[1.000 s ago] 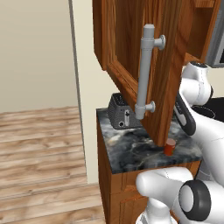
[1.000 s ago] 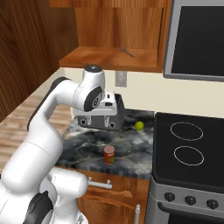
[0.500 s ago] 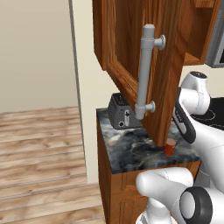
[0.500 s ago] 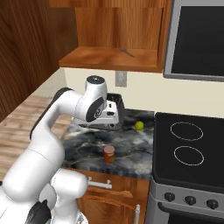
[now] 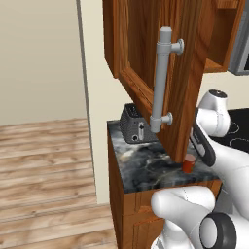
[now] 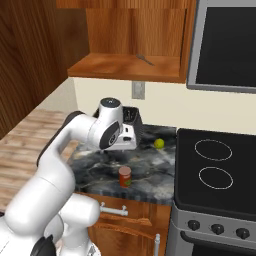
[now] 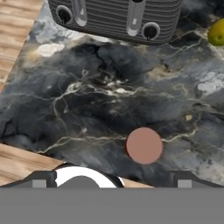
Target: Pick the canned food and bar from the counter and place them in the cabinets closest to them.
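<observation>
The small orange-red cylindrical can with a paler top (image 6: 124,176) stands upright on the dark grey-black marbled stone counter (image 6: 150,170), near its front edge, at centre frame in the right base view. In the hand view the can (image 7: 144,145) appears from above, right of centre in the lower half, apart from the two dark finger tips at the bottom edge. The gripper (image 7: 111,179) stands fully open and holds nothing. A dark ribbed toaster (image 7: 116,17) spans the top of the hand view, and a small green round fruit (image 7: 216,33) lies at the upper right. In the left base view, the reddish-brown wooden wall cabinet door (image 5: 146,63) with grey bar handle (image 5: 160,80) stands open above the can (image 5: 188,164).
</observation>
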Available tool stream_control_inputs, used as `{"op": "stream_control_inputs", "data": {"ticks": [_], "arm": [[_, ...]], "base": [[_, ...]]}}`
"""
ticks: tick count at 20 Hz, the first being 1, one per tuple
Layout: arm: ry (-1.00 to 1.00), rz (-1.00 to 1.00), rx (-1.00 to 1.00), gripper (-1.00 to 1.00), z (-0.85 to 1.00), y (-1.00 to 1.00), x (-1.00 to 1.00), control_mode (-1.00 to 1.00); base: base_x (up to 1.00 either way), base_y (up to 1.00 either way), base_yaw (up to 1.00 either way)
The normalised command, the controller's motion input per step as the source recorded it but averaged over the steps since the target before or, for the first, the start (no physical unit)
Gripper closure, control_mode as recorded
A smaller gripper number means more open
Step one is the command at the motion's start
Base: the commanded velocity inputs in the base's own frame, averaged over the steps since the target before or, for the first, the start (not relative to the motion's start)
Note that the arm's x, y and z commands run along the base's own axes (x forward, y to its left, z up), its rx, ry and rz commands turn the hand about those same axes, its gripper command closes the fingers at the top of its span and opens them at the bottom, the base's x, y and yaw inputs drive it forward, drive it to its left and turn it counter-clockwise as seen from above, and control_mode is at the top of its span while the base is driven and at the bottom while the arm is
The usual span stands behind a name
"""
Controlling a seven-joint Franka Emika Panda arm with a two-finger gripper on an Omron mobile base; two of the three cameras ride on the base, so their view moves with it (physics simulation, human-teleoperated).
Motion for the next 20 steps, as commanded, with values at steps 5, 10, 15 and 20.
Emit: {"op": "stream_control_inputs", "data": {"ticks": [5,10,15,20], "arm": [[0.0,0.0,-0.04,-1.0,-0.32,-0.04,0.0,-1.0],[0.0,0.0,-0.04,-1.0,-0.29,-0.11,0.0,-1.0],[0.0,0.0,-0.04,-1.0,-0.27,-0.17,0.02,-1.0],[0.0,0.0,-0.03,-1.0,-0.26,-0.14,0.05,-1.0]], "base": [[0.0,0.0,0.0],[0.0,0.0,0.0],[0.0,0.0,0.0],[0.0,0.0,0.0]]}}
